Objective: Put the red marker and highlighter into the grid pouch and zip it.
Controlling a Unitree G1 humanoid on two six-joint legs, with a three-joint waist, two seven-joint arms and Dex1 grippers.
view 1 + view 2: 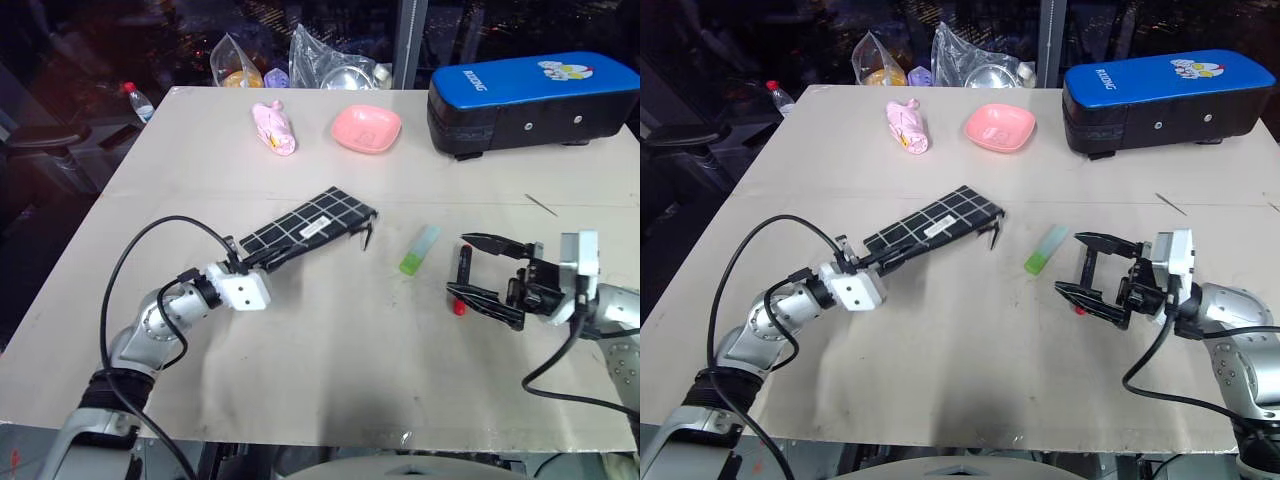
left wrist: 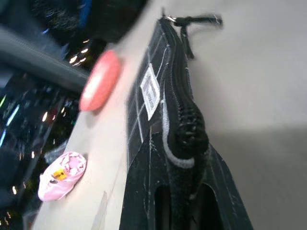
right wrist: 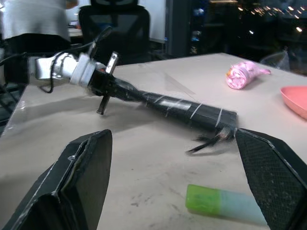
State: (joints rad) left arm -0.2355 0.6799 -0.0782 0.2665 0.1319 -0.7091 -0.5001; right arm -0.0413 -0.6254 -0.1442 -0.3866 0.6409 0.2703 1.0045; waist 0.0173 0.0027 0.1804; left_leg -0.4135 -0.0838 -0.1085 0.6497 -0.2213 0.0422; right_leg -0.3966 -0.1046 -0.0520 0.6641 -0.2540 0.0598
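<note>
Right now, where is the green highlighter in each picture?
Left eye view: highlighter on the table, between grid pouch and right gripper.
Right eye view: same spot.
Left wrist view: none to point at.
Right wrist view: lying low between the fingers.
Shared landmark: the grid pouch.

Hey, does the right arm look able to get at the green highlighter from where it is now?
Probably yes. The right claw is open and points toward the highlighter, which lies alone on bare table just beyond its fingertips. The red marker lies beneath the claw, and the pouch is off to the side.
</note>
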